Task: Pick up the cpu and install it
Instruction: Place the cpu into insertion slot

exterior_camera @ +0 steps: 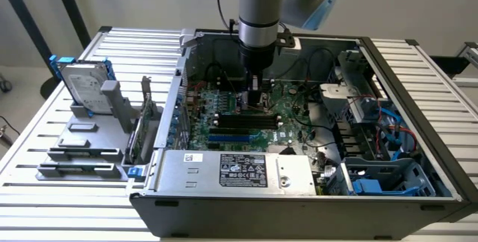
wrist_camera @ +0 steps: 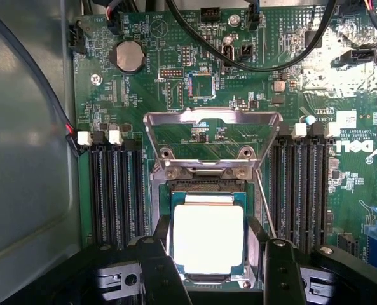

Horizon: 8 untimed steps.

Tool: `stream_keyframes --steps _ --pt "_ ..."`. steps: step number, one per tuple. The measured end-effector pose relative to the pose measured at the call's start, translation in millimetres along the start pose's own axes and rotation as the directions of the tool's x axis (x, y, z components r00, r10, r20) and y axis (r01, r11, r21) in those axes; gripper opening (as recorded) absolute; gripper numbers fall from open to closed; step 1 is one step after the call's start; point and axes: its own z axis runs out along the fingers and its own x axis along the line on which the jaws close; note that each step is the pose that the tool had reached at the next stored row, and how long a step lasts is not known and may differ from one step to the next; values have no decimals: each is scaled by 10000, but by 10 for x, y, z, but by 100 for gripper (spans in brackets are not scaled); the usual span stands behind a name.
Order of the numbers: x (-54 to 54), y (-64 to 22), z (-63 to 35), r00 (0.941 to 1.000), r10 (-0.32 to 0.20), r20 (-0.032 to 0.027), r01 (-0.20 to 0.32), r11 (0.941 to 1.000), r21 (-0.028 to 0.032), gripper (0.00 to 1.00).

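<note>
Shiny square metal-topped cpu [wrist_camera: 208, 238] lies flat between spread fingers of black gripper [wrist_camera: 217, 257].

A robotics lab or workshop: under the pincer [exterior_camera: 254, 102] an open PC case [exterior_camera: 299, 214] stands on a slatted metal bench [exterior_camera: 127, 40], and right by its side a grey rack [exterior_camera: 82, 153] holds a hard drive [exterior_camera: 84, 88].

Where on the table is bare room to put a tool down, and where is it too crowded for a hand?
Free: the table slats on the exterior view's right of the case, and those between holder and near edge. Crowded: inside the case, around the arm.
</note>
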Motion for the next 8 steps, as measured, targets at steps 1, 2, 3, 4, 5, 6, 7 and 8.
stream_keyframes --steps 1,2,3,4,5,6,7,8 --pt "0 0 3 10000 -6 -2 6 10000 -13 55" --pt "0 0 5 10000 -10 -3 10 10000 -23 55" --pt "0 0 8 10000 -14 -3 14 10000 -34 55" --pt "0 0 11 10000 -17 -2 17 10000 -45 55" --pt "0 0 16 10000 -21 -4 21 10000 -55 55" --pt "0 0 21 10000 -24 -3 24 10000 -57 55" --pt "-1 -1 25 10000 -27 0 27 10000 -58 55" --pt "-1 -1 29 10000 -28 3 29 10000 -58 55"
